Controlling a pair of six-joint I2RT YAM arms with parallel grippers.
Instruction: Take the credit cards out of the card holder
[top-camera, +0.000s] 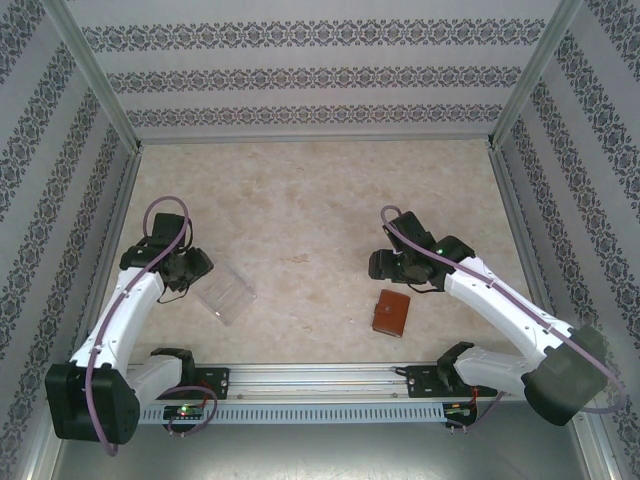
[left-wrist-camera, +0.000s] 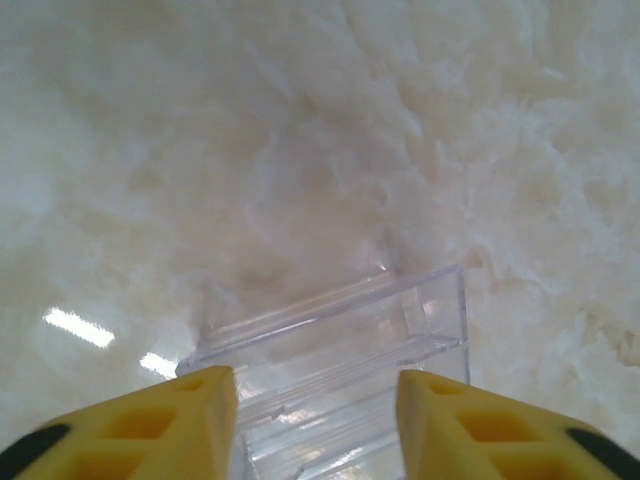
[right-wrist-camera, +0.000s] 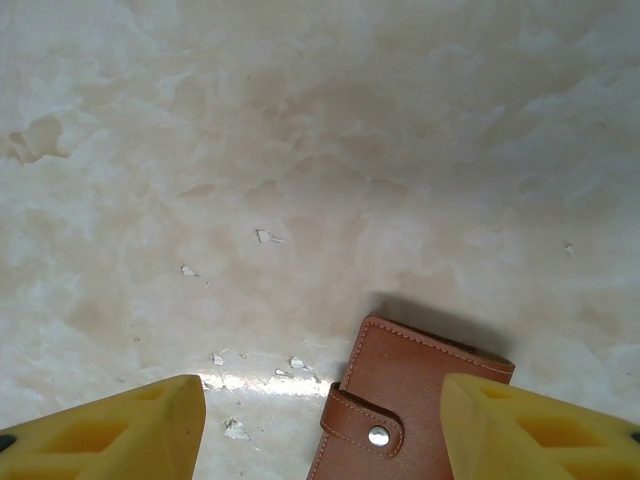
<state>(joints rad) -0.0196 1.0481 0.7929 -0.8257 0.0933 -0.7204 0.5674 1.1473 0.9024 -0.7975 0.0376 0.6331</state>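
Left of worktop (top-camera: 300, 200) centre: clear tray (left-wrist-camera: 340, 340) below part-open left gripper (left-wrist-camera: 317, 385); not gripped. Near worktop's near edge, right: closed card holder (right-wrist-camera: 415, 410) below part-open, empty right gripper (right-wrist-camera: 320, 390). Likely light, pliable leather; pinch side edges, clear of snapped strap tab (right-wrist-camera: 360, 422).

L tool (left-wrist-camera: 316, 392), R tool (right-wrist-camera: 322, 395): jaws apart

The whole table (top-camera: 320, 210) is being viewed from high above its near edge. The clear tray (left-wrist-camera: 340, 330) is being framed closely from the left wrist and the wallet (right-wrist-camera: 420, 400) from the right wrist, both also being caught overhead.
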